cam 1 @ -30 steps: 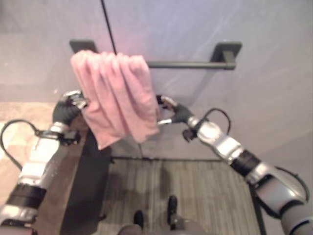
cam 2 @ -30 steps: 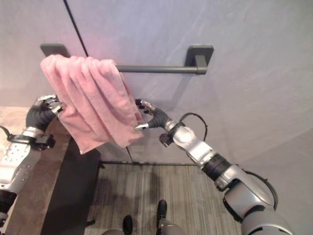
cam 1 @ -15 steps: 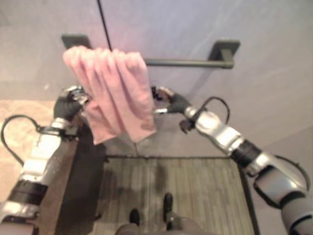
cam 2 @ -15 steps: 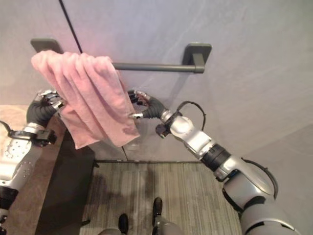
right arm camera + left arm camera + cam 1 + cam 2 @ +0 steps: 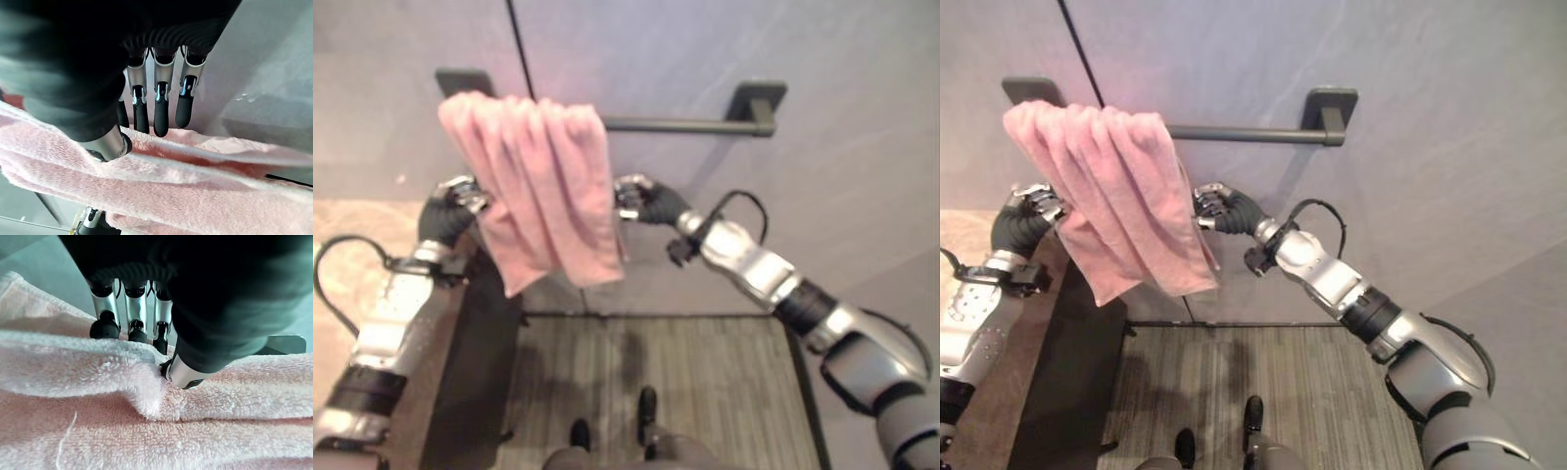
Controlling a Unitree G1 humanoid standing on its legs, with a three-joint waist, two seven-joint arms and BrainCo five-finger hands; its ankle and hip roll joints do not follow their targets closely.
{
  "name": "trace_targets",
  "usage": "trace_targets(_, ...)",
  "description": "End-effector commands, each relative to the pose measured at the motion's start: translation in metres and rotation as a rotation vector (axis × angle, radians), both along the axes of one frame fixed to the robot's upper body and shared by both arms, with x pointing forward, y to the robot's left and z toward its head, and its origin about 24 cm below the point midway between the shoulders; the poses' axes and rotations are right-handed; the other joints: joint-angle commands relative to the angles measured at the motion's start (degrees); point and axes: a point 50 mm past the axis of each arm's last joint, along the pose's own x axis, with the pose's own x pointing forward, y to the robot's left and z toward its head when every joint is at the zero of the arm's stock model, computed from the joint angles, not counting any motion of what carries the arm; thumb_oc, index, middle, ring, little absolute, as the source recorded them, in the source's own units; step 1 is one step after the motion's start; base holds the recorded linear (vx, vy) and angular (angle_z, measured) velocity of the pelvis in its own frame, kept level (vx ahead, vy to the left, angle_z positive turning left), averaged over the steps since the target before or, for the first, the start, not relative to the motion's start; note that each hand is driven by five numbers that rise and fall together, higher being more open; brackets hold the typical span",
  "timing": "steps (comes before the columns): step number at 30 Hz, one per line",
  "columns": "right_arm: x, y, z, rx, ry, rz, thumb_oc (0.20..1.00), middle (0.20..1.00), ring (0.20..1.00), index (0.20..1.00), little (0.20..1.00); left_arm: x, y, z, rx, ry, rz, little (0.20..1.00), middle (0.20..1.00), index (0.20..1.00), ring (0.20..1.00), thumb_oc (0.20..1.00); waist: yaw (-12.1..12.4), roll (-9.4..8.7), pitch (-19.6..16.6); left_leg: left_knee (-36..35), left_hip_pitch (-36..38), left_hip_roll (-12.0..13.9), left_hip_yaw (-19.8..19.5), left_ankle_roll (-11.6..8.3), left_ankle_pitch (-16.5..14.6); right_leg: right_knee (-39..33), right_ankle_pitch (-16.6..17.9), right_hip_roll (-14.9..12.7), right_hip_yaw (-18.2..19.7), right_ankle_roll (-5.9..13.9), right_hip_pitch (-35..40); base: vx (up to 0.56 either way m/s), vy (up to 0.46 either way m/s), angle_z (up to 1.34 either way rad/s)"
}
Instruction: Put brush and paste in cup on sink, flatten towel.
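A pink towel (image 5: 543,186) hangs bunched in folds over the left end of a dark wall bar (image 5: 675,124). My left hand (image 5: 445,215) is at the towel's left edge. In the left wrist view its fingers (image 5: 129,308) lie behind a fold of the towel (image 5: 146,431) with the thumb (image 5: 183,372) pressing on the front. My right hand (image 5: 1224,208) is at the towel's right edge, about halfway down. In the right wrist view its fingers (image 5: 161,107) sit behind the towel's (image 5: 171,181) edge, and the thumb (image 5: 110,144) is in front of it.
The bar's right half is bare up to its bracket (image 5: 756,103). Below left stands a dark cabinet side (image 5: 475,372) with a brown counter top (image 5: 342,284). A striped floor mat (image 5: 705,382) lies below. A dark vertical seam (image 5: 519,49) runs down the wall.
My right hand has moved left and up to the towel's right edge and is opening again beside it. The left hand has stayed at the left edge.
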Motion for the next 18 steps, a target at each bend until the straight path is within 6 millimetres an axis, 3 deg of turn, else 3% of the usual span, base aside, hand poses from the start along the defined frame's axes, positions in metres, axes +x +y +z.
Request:
trace_targets(1,0.002,0.018,0.042,0.04,-0.12,0.054,0.573,0.573,0.573,0.573,0.573,-0.001,-0.002,0.03,0.057,-0.111,-0.014,0.2,0.2,0.2,0.2,0.2,1.6,-1.02,0.0,0.7,-1.2,0.2,-0.3,1.82,0.1,-0.1,-4.7,-3.6,-0.5,5.86,3.2,0.0,0.0,0.0)
trace_targets(3,0.002,0.018,0.044,0.039,-0.124,0.057,0.592,0.592,0.592,0.592,0.592,-0.001,-0.003,0.031,0.056,-0.116,-0.014,0.2,0.2,0.2,0.2,0.2,1.6,-1.09,0.1,0.7,-1.5,0.2,-0.4,1.82,0.2,-0.1,-4.7,-3.6,-0.5,5.86,3.1,-0.01,0.011,0.05)
trace_targets(4,0.002,0.02,0.045,0.047,-0.115,0.061,0.652,0.652,0.652,0.652,0.652,0.0,-0.003,0.032,0.057,-0.121,-0.016,0.2,0.2,0.2,0.2,0.2,1.7,-1.3,0.2,0.7,-1.7,0.1,-0.5,1.86,0.2,-0.1,-4.6,-3.7,-0.5,5.88,2.9,0.0,0.019,0.05)
trace_targets(6,0.002,0.021,0.046,0.049,-0.111,0.067,0.686,0.686,0.686,0.686,0.686,0.0,-0.004,0.033,0.058,-0.124,-0.018,0.2,0.2,0.2,0.2,0.2,1.7,-1.41,0.2,0.7,-1.8,0.1,-0.6,1.89,0.2,-0.1,-4.6,-3.7,-0.5,5.88,2.8,0.0,0.012,0.05)
trace_targets(8,0.002,0.023,0.046,0.046,-0.107,0.076,0.827,0.827,0.827,0.827,0.827,0.0,-0.004,0.035,0.063,-0.128,-0.019,0.2,0.2,0.2,0.2,0.2,1.8,-1.74,0.5,0.7,-1.9,0.0,-0.6,1.96,0.3,-0.1,-4.6,-3.7,-0.5,5.89,2.6,0.0,0.007,0.02)
trace_targets(13,0.0,0.022,0.048,0.048,-0.092,0.096,0.859,0.859,0.859,0.859,0.859,0.0,-0.006,0.038,0.071,-0.139,-0.031,0.2,0.2,0.2,0.2,0.2,1.9,-2.06,1.0,0.7,-2.3,-0.1,-0.7,1.98,0.4,-0.1,-4.5,-3.7,-0.4,5.86,2.4,0.0,0.0,0.0)
trace_targets(15,-0.001,0.019,0.049,0.044,-0.082,0.111,1.0,1.0,1.0,1.0,1.0,0.001,-0.007,0.042,0.077,-0.147,-0.034,0.2,0.2,0.2,0.2,0.2,1.9,-2.25,1.1,0.7,-2.4,0.0,-0.7,1.96,0.4,-0.1,-4.5,-3.7,-0.4,5.9,2.2,0.0,0.0,0.0)
trace_targets(18,-0.004,0.007,0.05,0.007,-0.07,0.127,1.0,1.0,1.0,1.0,1.0,0.001,-0.008,0.042,0.088,-0.14,-0.043,0.2,0.2,0.2,0.2,0.2,1.6,-2.51,1.2,0.7,-2.3,0.0,-0.7,1.91,0.4,-0.1,-4.6,-3.8,-0.5,5.99,2.3,0.0,0.0,0.0)
